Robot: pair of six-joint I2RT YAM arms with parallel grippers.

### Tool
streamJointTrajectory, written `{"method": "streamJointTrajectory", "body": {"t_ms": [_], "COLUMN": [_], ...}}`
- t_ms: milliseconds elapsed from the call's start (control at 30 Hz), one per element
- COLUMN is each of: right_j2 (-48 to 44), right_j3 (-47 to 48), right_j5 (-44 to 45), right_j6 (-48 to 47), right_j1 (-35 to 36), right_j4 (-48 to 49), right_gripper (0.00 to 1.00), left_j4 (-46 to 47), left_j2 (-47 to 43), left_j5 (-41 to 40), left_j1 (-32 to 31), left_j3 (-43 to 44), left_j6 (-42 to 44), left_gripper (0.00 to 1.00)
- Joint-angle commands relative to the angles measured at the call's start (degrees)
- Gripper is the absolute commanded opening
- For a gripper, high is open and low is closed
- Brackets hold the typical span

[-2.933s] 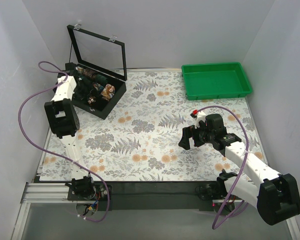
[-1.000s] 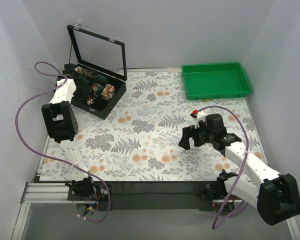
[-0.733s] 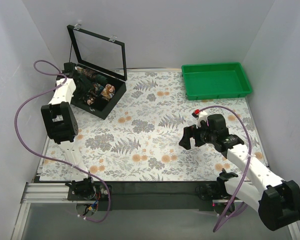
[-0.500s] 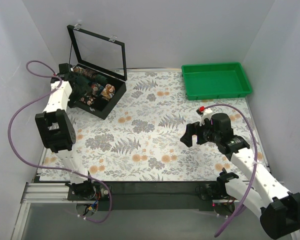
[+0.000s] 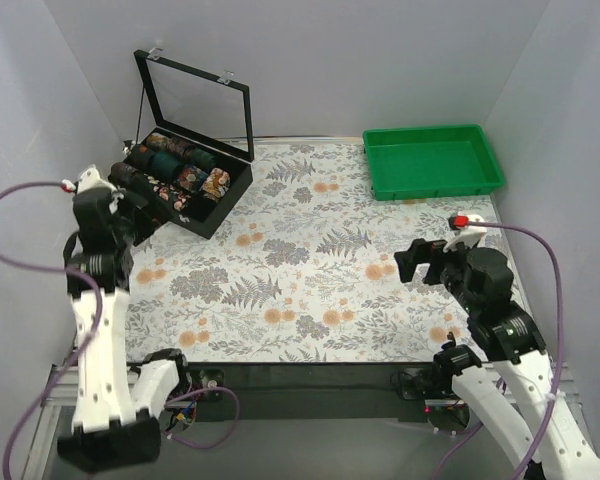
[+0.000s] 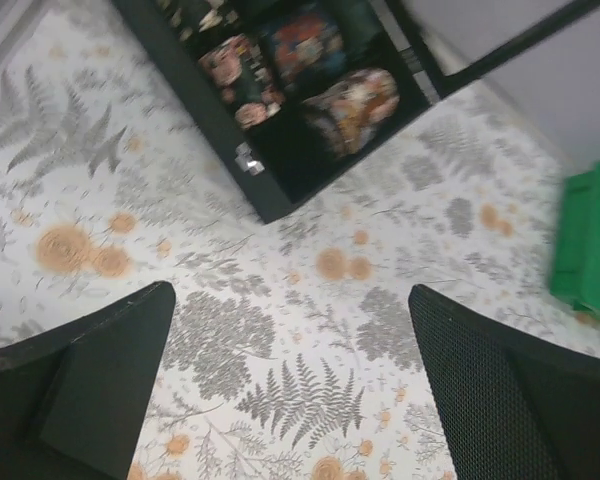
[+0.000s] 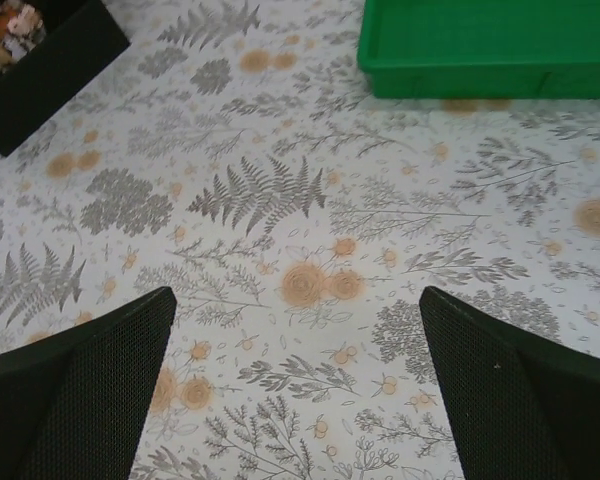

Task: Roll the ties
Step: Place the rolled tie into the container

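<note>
The left gripper (image 6: 290, 293) and right gripper (image 7: 295, 295) were both wide open, holding nothing. Rolled ties (image 6: 352, 98) sat inside the black box (image 5: 180, 218), near the left gripper.

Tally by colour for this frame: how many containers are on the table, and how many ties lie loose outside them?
Black box, lid open, rolled ties inside: 1
Green tray: 1
Loose ties outside them: 0
Total: 2 containers, 0 loose ties
</note>
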Motion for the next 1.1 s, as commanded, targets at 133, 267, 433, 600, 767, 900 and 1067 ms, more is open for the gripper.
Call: {"method": "streamJointTrajectory", "body": {"t_ms": [133,267,433,600,767,900,1067], "right_j2": [-11.2,-16.2,-23.6,-26.4,-28.2,-28.3,-28.1], "right_j3": [3.0,3.0,0.7,-1.2,-2.3,-2.9,-3.2], "right_j5": [18.5,19.9,21.1,20.0,19.0,17.6,17.7], "right_j6": [-2.0,-5.9,-8.9,-11.7,-12.3,-15.5,-16.3], "right_j1": [-0.1,-0.2,-0.2,-0.1,-0.1,-0.2,-0.2], "right_j4": [-1.5,-1.1,1.0,2.5,3.3,4.1,4.7], "right_gripper": [0.98,0.99,0.99,0.98,0.98,0.98,0.98], "left_j4": [0.8,-3.3,-4.2,-5.3,-5.3,-5.1,-4.1], "left_j2": [-25.4,-31.2,-38.8,-39.5,-39.2,-38.2,-36.2], "left_j5": [1.3,-6.3,-10.2,-12.4,-14.6,-16.2,-17.8], "left_j1": [-11.9,-17.2,-17.7,-18.2,-18.9,-19.5,-20.2], "left_j3": [-5.0,-6.4,-10.8,-10.5,-10.9,-11.1,-11.5], "left_j6": [2.5,3.4,1.8,1.0,0.2,-0.1,0.7], "left_gripper": [0.98,0.98,0.98,0.98,0.98,0.98,0.98]}}
